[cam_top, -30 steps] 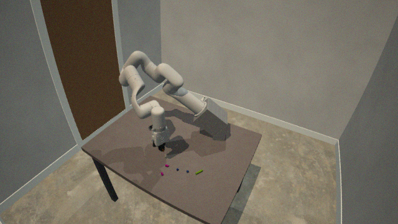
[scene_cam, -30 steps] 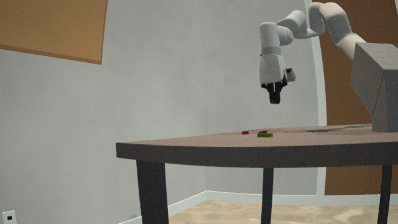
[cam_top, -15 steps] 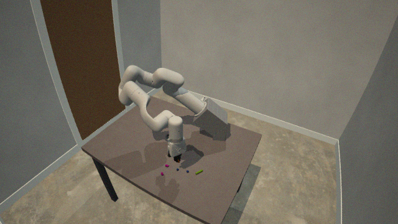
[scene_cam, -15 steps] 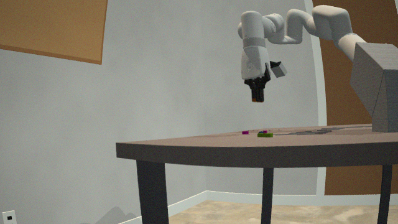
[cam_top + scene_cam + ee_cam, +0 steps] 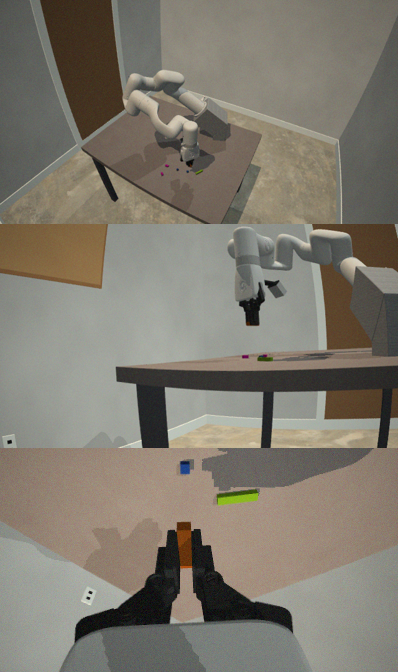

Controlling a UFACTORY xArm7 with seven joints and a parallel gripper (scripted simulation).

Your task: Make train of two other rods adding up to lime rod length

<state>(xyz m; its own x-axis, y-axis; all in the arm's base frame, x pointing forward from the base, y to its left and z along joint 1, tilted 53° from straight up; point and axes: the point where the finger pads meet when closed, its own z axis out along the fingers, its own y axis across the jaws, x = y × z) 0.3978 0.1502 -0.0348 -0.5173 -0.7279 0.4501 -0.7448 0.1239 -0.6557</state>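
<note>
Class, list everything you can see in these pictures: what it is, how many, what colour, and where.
Table: one, brown top, dark legs; middle of the room.
Lime rod: one; flat on the table, near its front edge.
Magenta rods: two; on the table, left of the lime rod in the top view.
Blue rods: two, small; between the magenta rods and the lime rod.
Orange rod: one; held above the table.
Grey block: one; at the arm's base.
Arm: one, white.
End effector: one, black; shut on the orange rod.
</note>
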